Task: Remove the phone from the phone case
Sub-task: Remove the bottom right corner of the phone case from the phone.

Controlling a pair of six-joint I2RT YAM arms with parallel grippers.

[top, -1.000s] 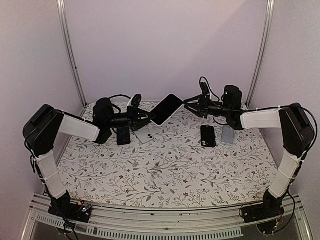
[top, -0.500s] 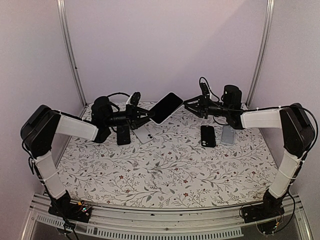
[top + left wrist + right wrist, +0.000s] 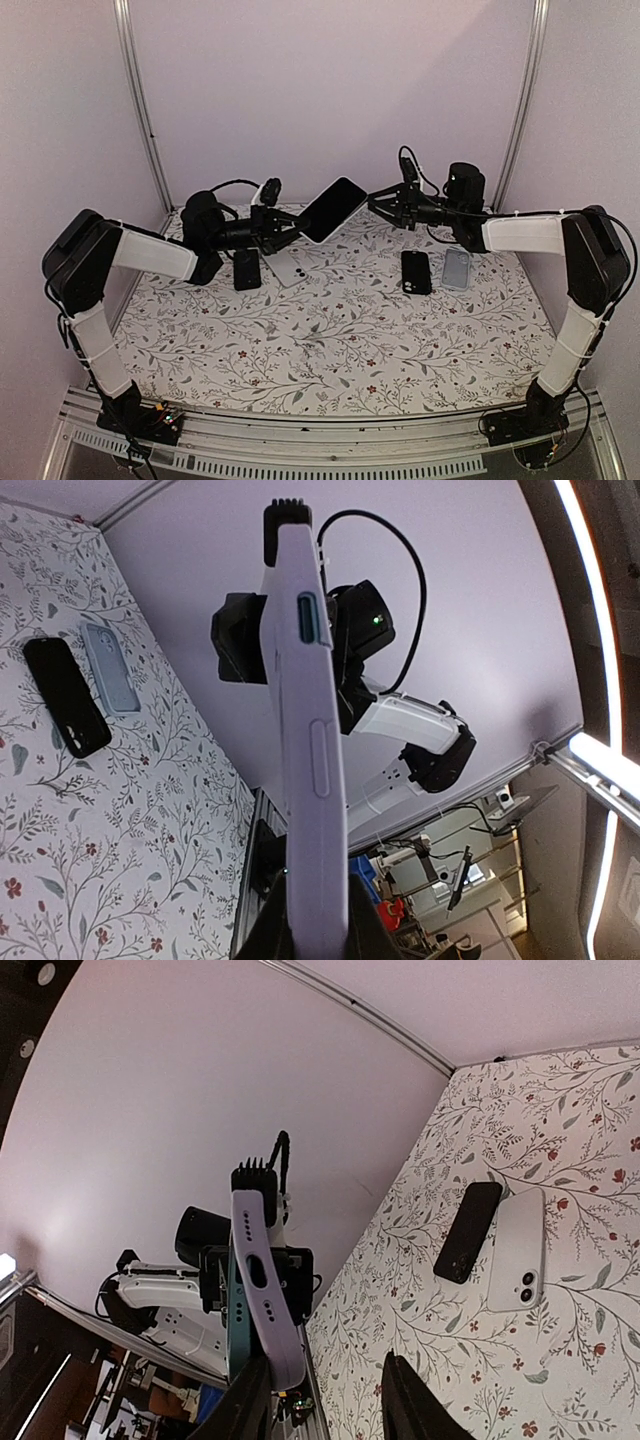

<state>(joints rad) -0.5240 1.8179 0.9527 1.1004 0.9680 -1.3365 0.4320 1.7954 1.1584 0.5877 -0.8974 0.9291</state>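
The phone sits in a lilac phone case (image 3: 331, 210), held tilted in the air above the back of the table. My left gripper (image 3: 291, 229) is shut on its lower end; in the left wrist view the case's side edge (image 3: 311, 730) rises straight out of the gripper (image 3: 316, 932). My right gripper (image 3: 386, 208) stands open just right of the case's upper corner. In the right wrist view the case's port end (image 3: 264, 1280) lies beside one finger (image 3: 248, 1405), and a teal phone edge (image 3: 234, 1310) shows along the case. The right gripper (image 3: 330, 1407) grips nothing.
On the floral tablecloth lie a black phone (image 3: 415, 271) and a pale grey case (image 3: 456, 268) at the right, and a black case (image 3: 247, 269) with a white phone (image 3: 293, 266) at the left. Frame posts stand at both back corners.
The left gripper has raised the cased phone slightly. The right gripper has hardly moved, and its jaws have narrowed a little.
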